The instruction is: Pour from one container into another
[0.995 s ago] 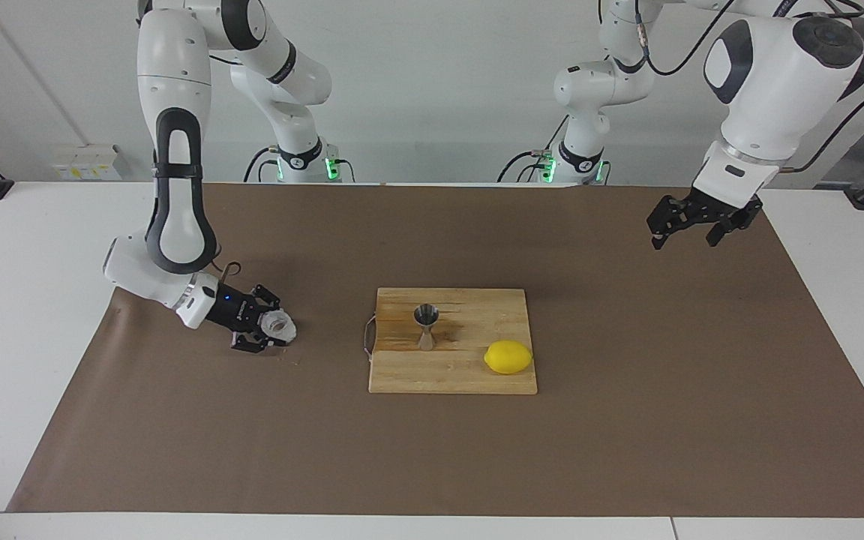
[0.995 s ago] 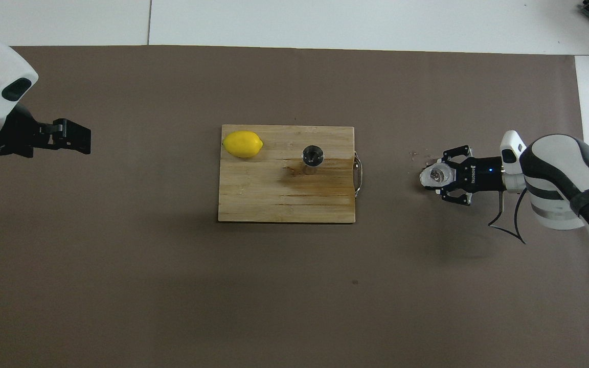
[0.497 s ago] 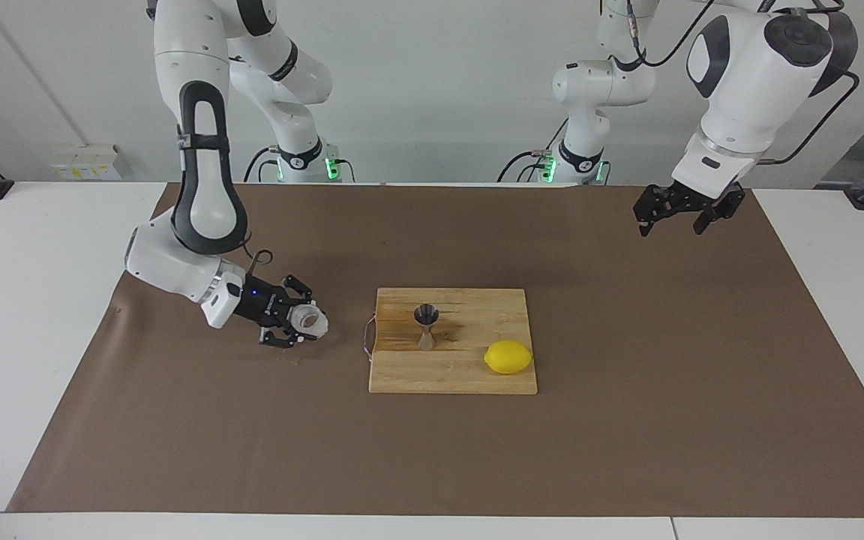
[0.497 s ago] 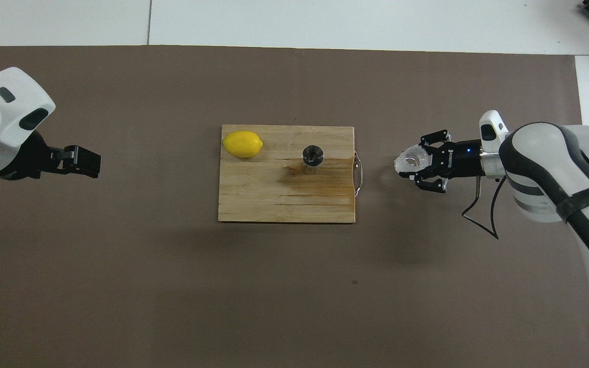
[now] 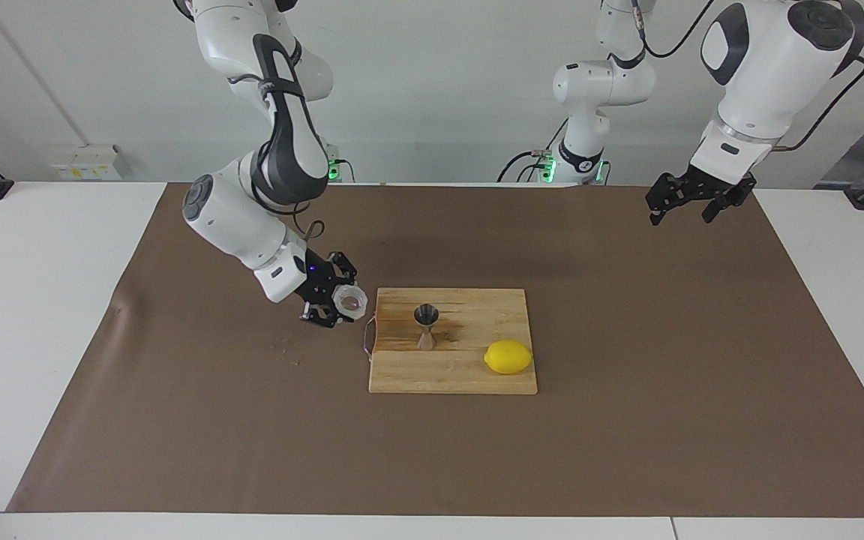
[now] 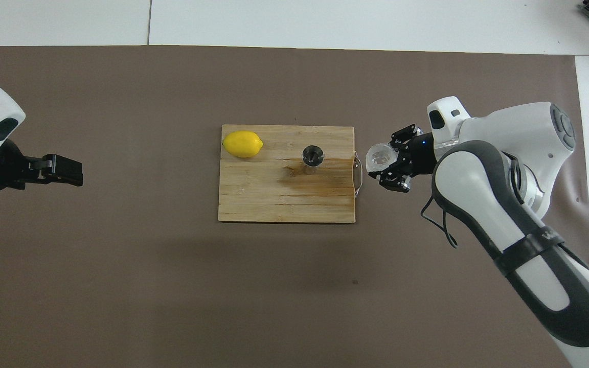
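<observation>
So the pick-up looks done: the right gripper [image 5: 336,301] pinches the clear cup [image 5: 349,301] and carries it in the air, left of centre in the facing view, just off the handle end of the cutting board [image 5: 469,375]. The jigger [image 5: 425,325] stands upright on that board at mid-frame, with a lemon [image 5: 508,357] lower right of it. Judging by this, the carry over the jigger's mouth and the tipping itself are left to do; the cup is not over the board yet. The left gripper [image 5: 691,203] hangs spread and empty at the upper right of the facing view, waiting. Whether the cup holds anything is hard to make out, and so is the inside of the jigger. In the overhead view the right arm hides part of the brown mat [image 6: 172,281].
</observation>
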